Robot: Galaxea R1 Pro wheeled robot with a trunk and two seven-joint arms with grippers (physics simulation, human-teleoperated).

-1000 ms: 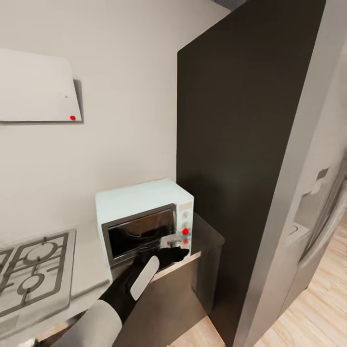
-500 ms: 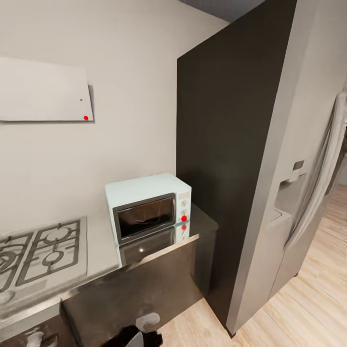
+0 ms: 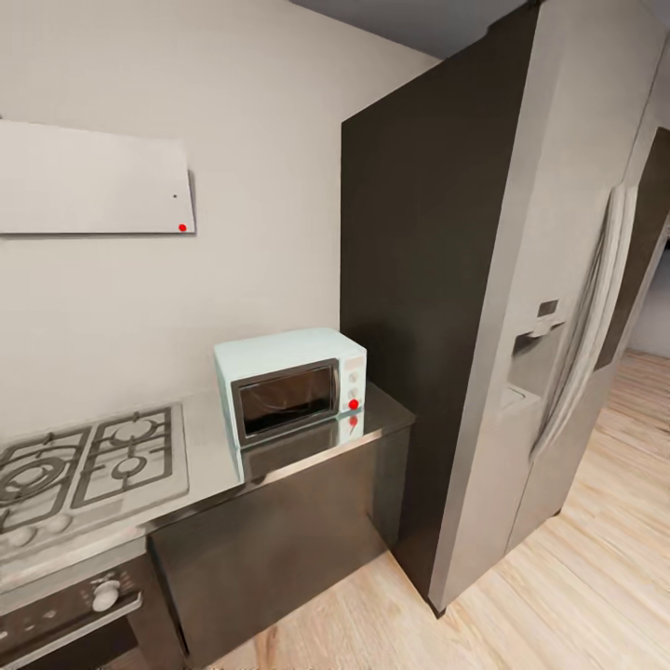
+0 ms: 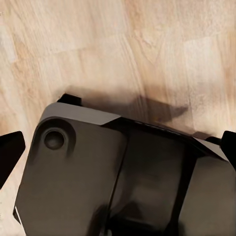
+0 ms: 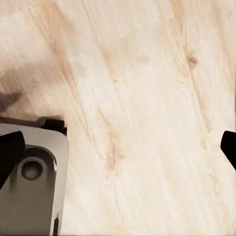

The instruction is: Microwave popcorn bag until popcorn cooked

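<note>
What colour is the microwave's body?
Pale mint-blue, with a dark glass door; the microwave shows best in the head view.

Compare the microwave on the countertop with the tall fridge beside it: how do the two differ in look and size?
The microwave is a small pale mint box; the fridge is tall, with dark side and grey front. The microwave sits on the countertop; the fridge stands on the wooden floor. The microwave's door is dark glass; the fridge's is opaque. Both doors are shut.

A gas hob (image 3: 88, 461) sits beneath a white hood (image 3: 93, 181); an oven (image 3: 70, 619) lies under it. A tall fridge (image 3: 558, 307) stands on the wood floor (image 3: 596, 596).
</note>
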